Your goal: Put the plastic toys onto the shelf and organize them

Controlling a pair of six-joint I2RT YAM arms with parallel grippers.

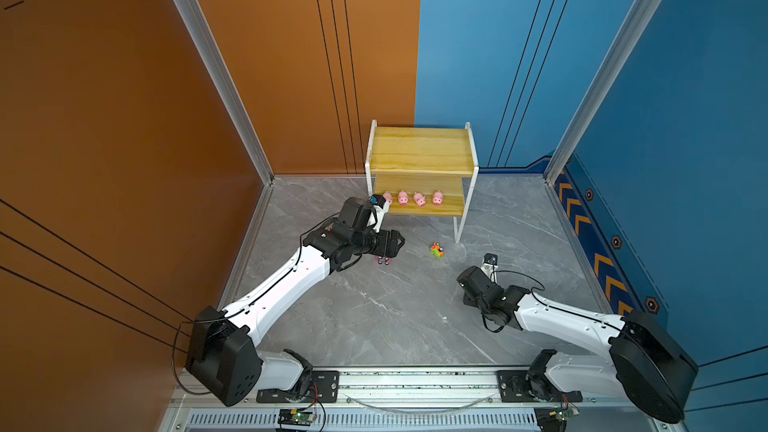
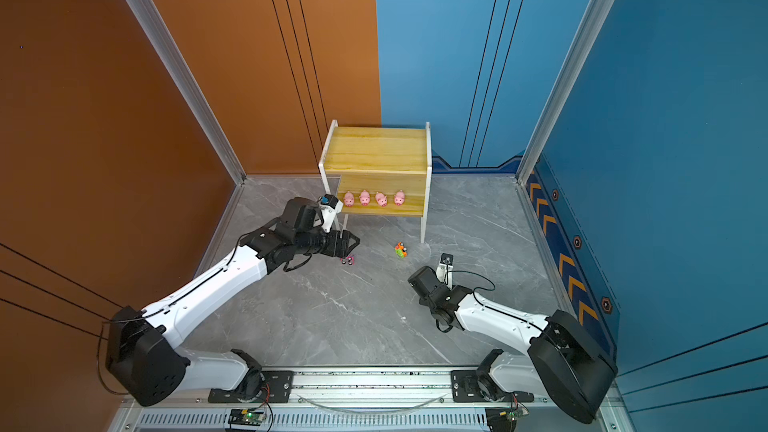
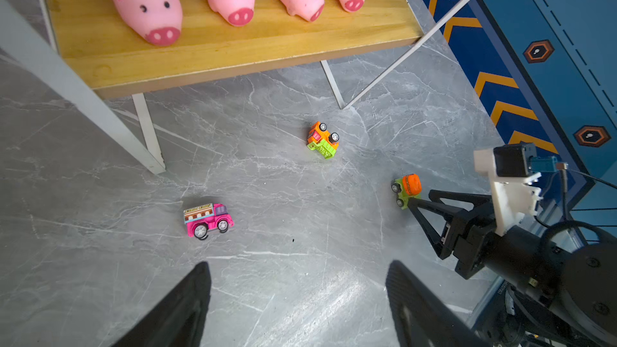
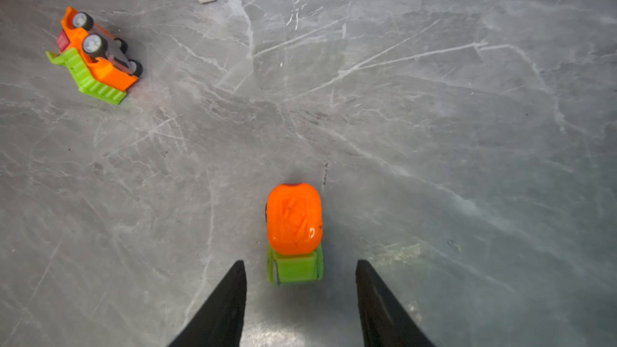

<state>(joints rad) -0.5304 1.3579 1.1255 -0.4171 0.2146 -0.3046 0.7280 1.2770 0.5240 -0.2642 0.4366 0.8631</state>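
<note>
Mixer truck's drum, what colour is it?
The drum is orange; the right wrist view shows it best.

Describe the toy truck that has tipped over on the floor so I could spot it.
Find the yellow-wood shelf at the back, then its front leg toward the blue wall. Just before that leg lies an orange truck with a green tipper. Unlike the pink truck and the green mixer nearby, it lies tipped over, wheels off the floor.
</note>
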